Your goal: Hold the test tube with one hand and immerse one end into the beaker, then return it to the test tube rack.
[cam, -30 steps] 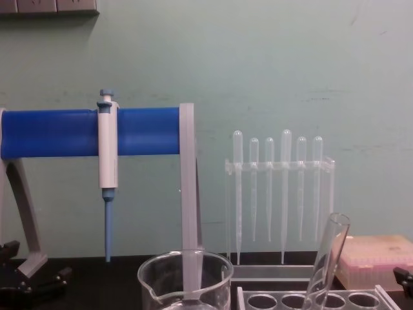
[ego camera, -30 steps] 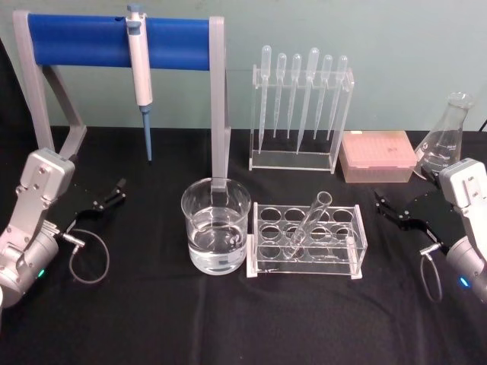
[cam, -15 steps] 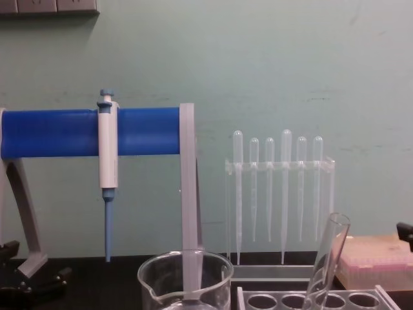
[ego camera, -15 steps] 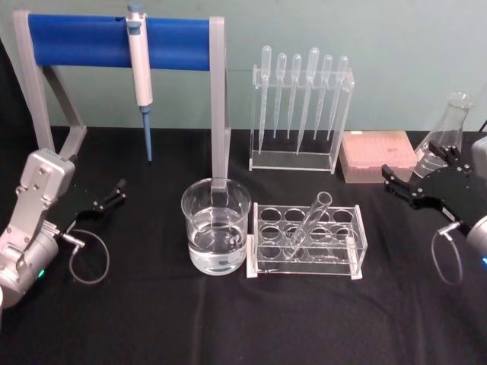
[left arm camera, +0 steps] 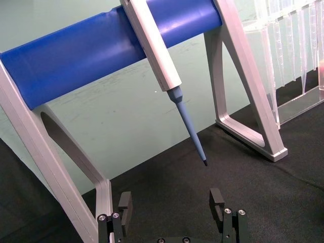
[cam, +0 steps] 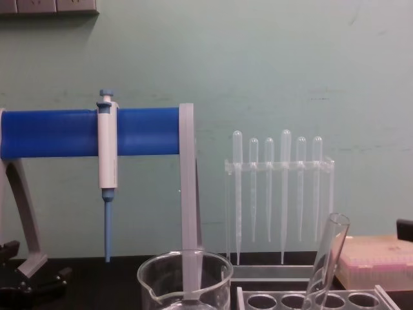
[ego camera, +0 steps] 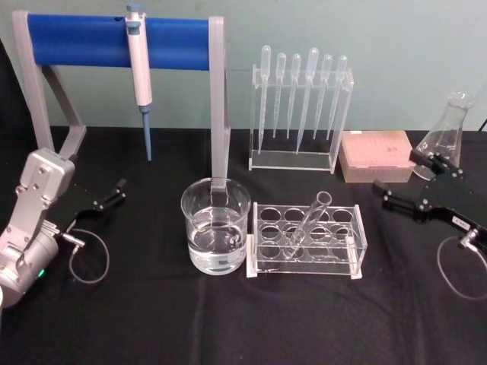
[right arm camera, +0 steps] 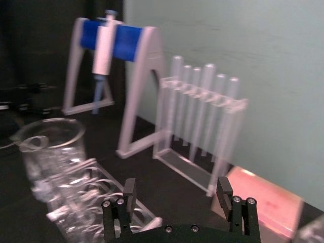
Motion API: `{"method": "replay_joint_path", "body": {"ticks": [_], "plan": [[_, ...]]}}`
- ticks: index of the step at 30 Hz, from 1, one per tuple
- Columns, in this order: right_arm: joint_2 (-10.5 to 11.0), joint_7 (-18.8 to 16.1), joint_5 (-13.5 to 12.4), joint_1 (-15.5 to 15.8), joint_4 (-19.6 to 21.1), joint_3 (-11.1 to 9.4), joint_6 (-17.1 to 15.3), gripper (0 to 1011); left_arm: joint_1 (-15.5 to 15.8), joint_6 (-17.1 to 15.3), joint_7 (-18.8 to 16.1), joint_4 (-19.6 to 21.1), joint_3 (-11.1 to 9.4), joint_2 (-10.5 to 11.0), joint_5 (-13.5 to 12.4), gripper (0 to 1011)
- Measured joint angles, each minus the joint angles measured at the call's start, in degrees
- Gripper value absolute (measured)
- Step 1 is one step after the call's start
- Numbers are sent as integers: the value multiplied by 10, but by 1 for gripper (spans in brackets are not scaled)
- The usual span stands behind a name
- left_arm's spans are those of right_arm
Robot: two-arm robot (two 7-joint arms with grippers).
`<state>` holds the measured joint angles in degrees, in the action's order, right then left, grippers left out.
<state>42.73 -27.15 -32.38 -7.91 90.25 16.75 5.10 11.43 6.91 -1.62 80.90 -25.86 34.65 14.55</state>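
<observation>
The test tube [ego camera: 308, 220] leans in a clear rack [ego camera: 307, 262] at mid-table, its flared rim up; the chest view shows its upper part [cam: 328, 265]. The beaker [ego camera: 216, 224], holding clear liquid, stands just left of the rack and shows low in the chest view [cam: 185, 281]. My right gripper [ego camera: 396, 172] hovers open and empty to the right of the rack, fingers pointing left toward it. In the right wrist view its fingers [right arm camera: 177, 195] stand wide apart with the pipette rack ahead and the beaker [right arm camera: 48, 144] off at the left. My left gripper [ego camera: 114, 194] rests open at the table's left [left arm camera: 171, 202].
A blue-barred stand [ego camera: 114, 34] at the back left carries a white-and-blue pipettor [ego camera: 139, 68]. An acrylic rack of plastic pipettes [ego camera: 300, 106] stands behind the tube rack. A pink tip box [ego camera: 378, 156] and a glass flask [ego camera: 447, 133] sit at the back right.
My right gripper has swung round and shifted left and higher, toward the rack, with its silver wrist now past the view's right edge. The left arm, test tube and beaker are unmoved.
</observation>
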Motion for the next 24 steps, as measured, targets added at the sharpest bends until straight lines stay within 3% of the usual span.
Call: {"method": "replay_joint_path", "body": {"ticks": [7, 14, 24], "plan": [[0, -78, -5, -20, -18, 17, 7, 1003, 0, 0, 0, 0, 0, 0, 0, 1000], [-14, -163, -6, -56, -49, 48, 14, 1003, 0, 0, 0, 0, 0, 0, 0, 1000], [-38, -218, -27, -94, -82, 75, 24, 1003, 0, 0, 0, 0, 0, 0, 0, 1000]]}}
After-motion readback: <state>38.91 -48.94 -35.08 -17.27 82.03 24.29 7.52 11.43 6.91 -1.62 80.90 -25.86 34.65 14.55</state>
